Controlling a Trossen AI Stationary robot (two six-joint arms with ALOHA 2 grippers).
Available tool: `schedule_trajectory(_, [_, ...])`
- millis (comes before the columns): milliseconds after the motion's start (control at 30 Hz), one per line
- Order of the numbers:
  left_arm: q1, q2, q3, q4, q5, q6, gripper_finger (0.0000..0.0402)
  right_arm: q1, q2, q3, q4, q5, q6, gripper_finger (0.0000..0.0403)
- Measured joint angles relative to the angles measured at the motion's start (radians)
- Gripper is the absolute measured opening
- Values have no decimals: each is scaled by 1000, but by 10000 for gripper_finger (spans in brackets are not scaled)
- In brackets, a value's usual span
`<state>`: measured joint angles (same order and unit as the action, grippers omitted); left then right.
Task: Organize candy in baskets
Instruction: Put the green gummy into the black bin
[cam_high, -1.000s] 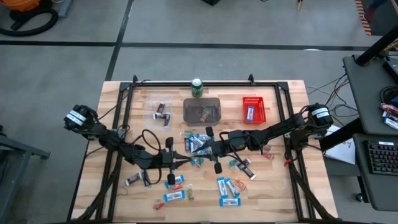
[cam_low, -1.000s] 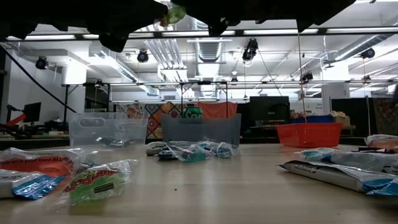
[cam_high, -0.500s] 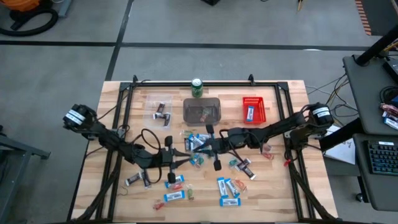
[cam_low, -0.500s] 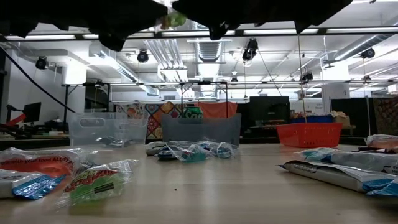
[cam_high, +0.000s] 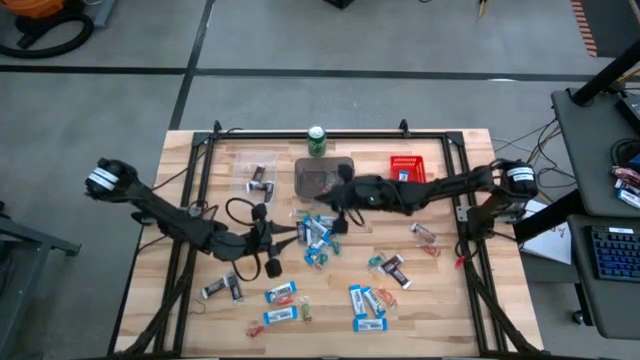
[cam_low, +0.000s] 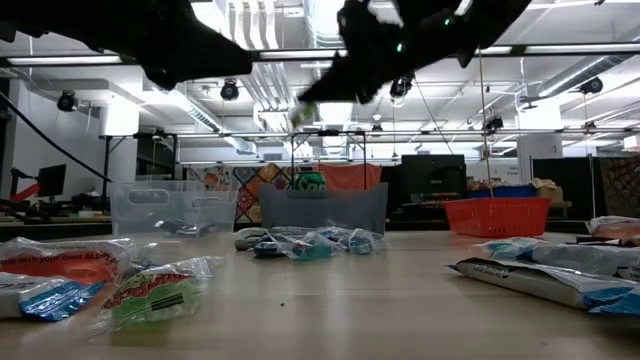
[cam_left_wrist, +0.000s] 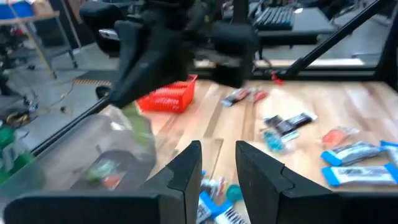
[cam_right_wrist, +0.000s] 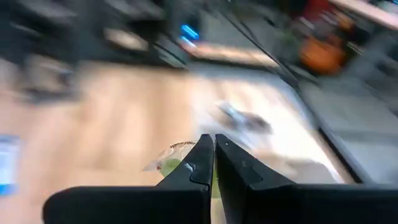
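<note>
My right gripper (cam_high: 336, 196) hangs shut on a small green candy (cam_right_wrist: 169, 164) over the near right corner of the grey basket (cam_high: 324, 178); the low view shows the candy (cam_low: 305, 109) high above that basket (cam_low: 323, 210). My left gripper (cam_high: 292, 237) stands open at the table's middle, beside a heap of candy (cam_high: 316, 232), with nothing between its fingers (cam_left_wrist: 189, 163). The clear basket (cam_high: 258, 180) and the red basket (cam_high: 407, 175) flank the grey one along the far side. My right gripper pinches the green candy's clear wrapper (cam_right_wrist: 181, 160) between its two shut fingers. The candy sticks out to one side of the fingertips. It is lifted clear, above the grey basket.
A green drink can (cam_high: 317, 140) stands behind the grey basket. More candy lies loose toward the near edge (cam_high: 367, 305) and the right (cam_high: 423, 236). A black frame (cam_high: 300, 133) borders the tabletop.
My right gripper has carried the green candy from the table's middle toward the far edge, to above the grey basket. My left gripper has moved a little toward the table's far edge.
</note>
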<state>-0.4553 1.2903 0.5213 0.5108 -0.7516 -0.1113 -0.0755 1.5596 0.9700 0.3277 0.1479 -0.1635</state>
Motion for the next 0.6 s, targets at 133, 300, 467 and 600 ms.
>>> schedule_trajectory(133, [9,-38,0,-102,0,-47,84,-93,0,11,-186,103,49,8])
schedule_trajectory(300, [9,-51,0,-156,1,-74,84,-190,0,4,-363,114,127,8])
schedule_trajectory(467, [12,-43,0,-173,1,-91,84,-209,0,-8,-383,108,137,9])
schedule_trajectory(600, [12,-35,0,-179,1,-105,84,-209,0,-8,-380,107,146,9])
